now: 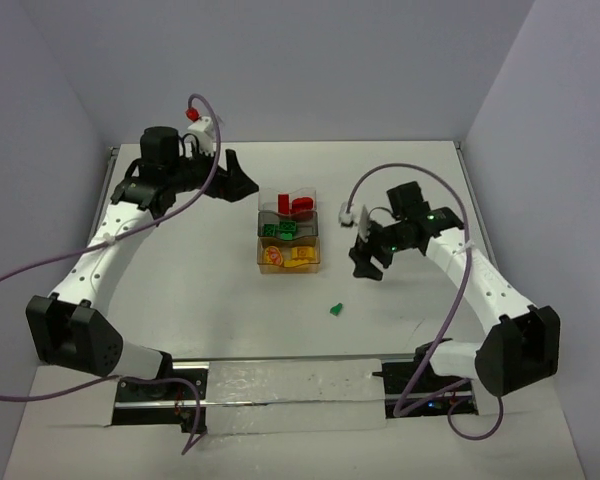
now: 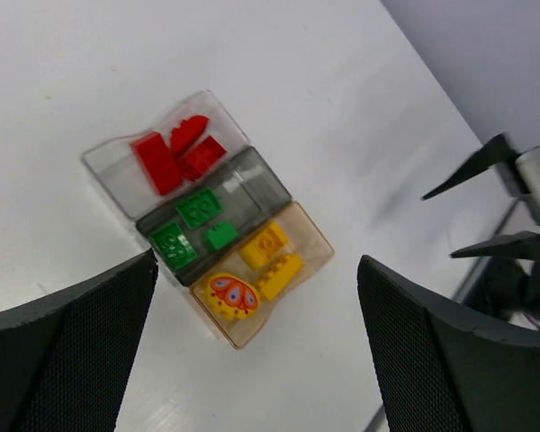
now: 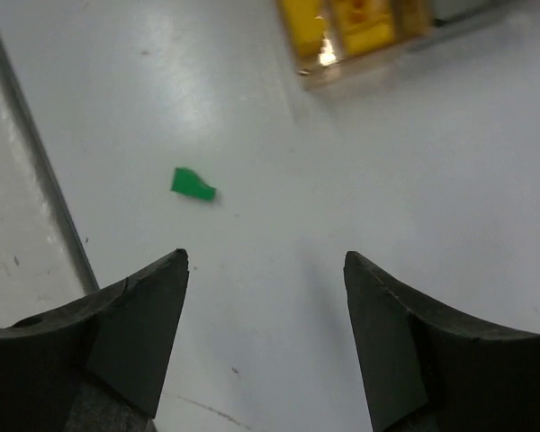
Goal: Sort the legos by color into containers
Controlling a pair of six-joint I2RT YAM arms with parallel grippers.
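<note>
- 3 trays stand in a touching row at mid-table (image 1: 200, 290): clear tray (image 1: 276, 196) farthest, grey tray (image 1: 264, 231) in the middle, amber tray (image 1: 264, 262) nearest the arm bases.
- Clear tray (image 2: 103, 166): red legos (image 2: 175, 153), 3 or so, bunched together.
- Grey tray (image 2: 252, 184): green legos (image 2: 193, 225), 3 pieces, at one end; the other end is bare.
- Amber tray (image 2: 310, 243): yellow legos (image 2: 270, 256), 2 bricks, plus a round yellow-orange piece (image 2: 232, 295) with dark spots on its face.
- Loose green lego (image 1: 335, 309) lies alone on the table, outside every tray, nearer the bases than the amber tray and a little to the right of it. In the right wrist view the same piece (image 3: 193, 184) sits ahead of the fingers, left of centre, touching nothing.
- Left end effector (image 1: 245, 180): to the left of the clear tray, apart from it. Jaws spread wide, nothing between them; in its own view (image 2: 256, 265) all 3 trays show through the gap.
- Right end effector (image 1: 368, 272): to the right of the amber tray, pointing down at the table, near the loose green lego but not over it. Jaws wide apart and holding nothing (image 3: 265, 261); only table surface between the fingers (image 3: 144, 306).
- The amber tray's corner (image 3: 360, 63) shows at the top edge of the right wrist view, with yellow pieces inside.
</note>
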